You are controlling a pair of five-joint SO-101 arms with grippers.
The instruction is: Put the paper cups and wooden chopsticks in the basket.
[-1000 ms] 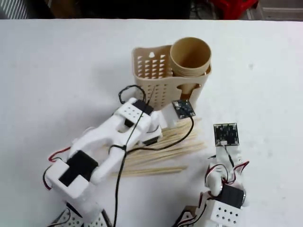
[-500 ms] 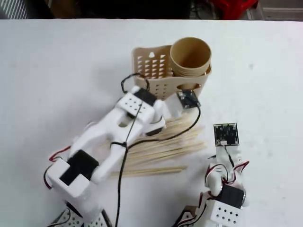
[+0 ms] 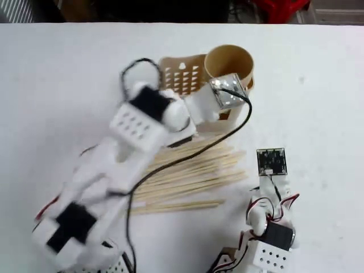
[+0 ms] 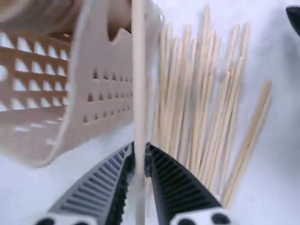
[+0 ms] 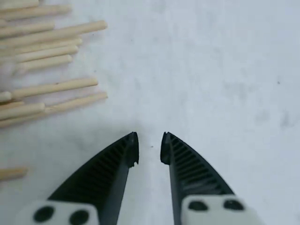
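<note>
Left gripper is clamped on one chopstick, held near one end, with the free length running up past the basket wall. Risks, as I judge them: the tip catches the rim or a wall slot, so the stick pivots in the jaws or shoves the light basket over. The thin grip may also let it slip and fall back on the pile. The wrist cable hangs over the pile and could drag sticks. Right gripper is empty, fingers narrowly apart, low over the table just beside the pile ends. Counts: one basket; one nested cup stack standing in it, cup number can't tell; one stick held; roughly twenty loose, overlapping, so not exact.
</note>
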